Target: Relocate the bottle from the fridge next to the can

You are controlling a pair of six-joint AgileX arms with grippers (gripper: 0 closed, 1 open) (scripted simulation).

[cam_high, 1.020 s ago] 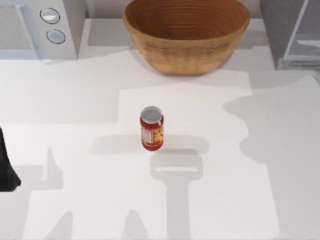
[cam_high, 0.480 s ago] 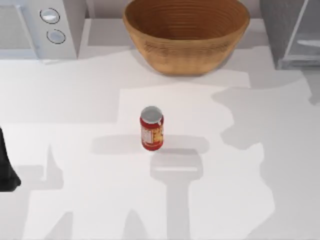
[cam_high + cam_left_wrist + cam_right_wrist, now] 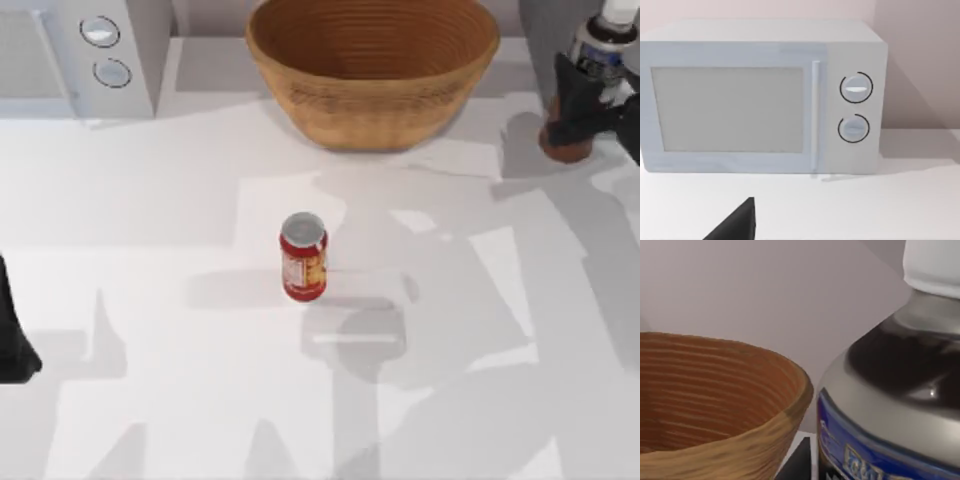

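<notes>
Carrying the bottle [image 3: 597,70] at the top view's far right edge, the right gripper [image 3: 585,100] is clamped around the bottle's middle; dark fingers wrap the body, the white cap and grey shoulder stick up above them and the reddish-brown base shows below. The bottle looks upright, or nearly so. Whether its base is touching the table [image 3: 150,300] or hanging just over it, I cannot tell.

The fridge [image 3: 545,30] shows as a dark grey sliver just behind the pincer, at the top right corner. The bottle looks clear of it.

The can [image 3: 303,257] stands upright mid-table, well apart from the pincer, forward and to its left. The wicker basket [image 3: 372,70] sits to the pincer's left, close by; in the right wrist view its rim [image 3: 740,390] is right beside the bottle's label [image 3: 890,440].

The left gripper [image 3: 15,340] is parked at the left edge, far from the work, and its finger state cannot be read. The microwave [image 3: 760,95] faces it.

Risks, as I judge them:
- The basket wall is close beside the bottle. A low straight sweep leftward could clip it and twist the bottle in the grip.
- The bottle is tall. A tilted or high release could topple it.
- Coming in too tight beside the can could knock it over, being small and light.
</notes>
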